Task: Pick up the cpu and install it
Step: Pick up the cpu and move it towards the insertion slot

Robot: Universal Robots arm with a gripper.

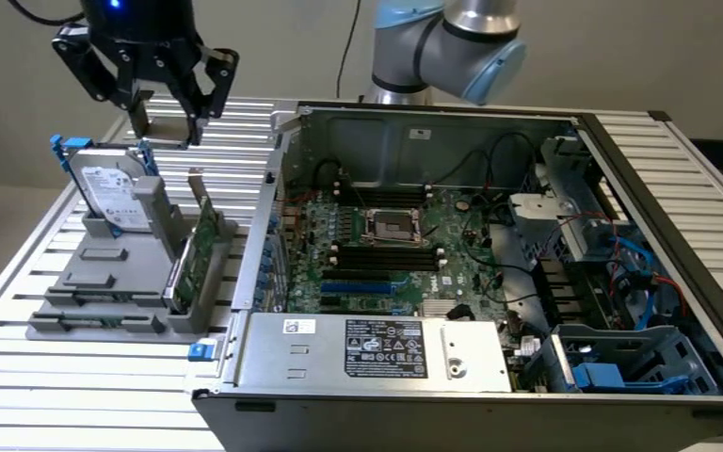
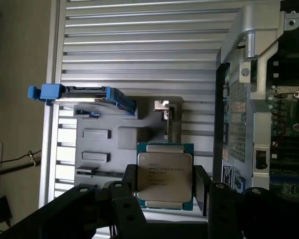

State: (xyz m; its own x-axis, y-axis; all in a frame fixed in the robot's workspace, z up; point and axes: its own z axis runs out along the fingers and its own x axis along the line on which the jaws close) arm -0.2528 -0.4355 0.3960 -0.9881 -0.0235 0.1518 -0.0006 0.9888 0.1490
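In the exterior view, the gripper [image 1: 169, 115] is hanging in the upper left of the frame above the grey holder [image 1: 79, 282], its fingers clenching the cpu [image 1: 168, 130] by opposite edges. The socket [image 1: 393, 226] is showing a dark centre at mid-frame inside the open computer case [image 1: 663, 188], well apart from the cpu. The power supply [image 1: 375, 347] is carrying a white sticker whose print is too small to read. In the wrist view, the cpu [image 2: 164, 172] is sitting between the dark fingers [image 2: 131, 181], silver lid facing the camera, over the grey holder [image 2: 129, 134] and near the hard drive [image 2: 79, 93]. The lines printed on the lid are staying illegible. With so narrow an edge grip, the cpu is probably risking a slip or tilt, and a skewed cpu could damage the socket's contacts.
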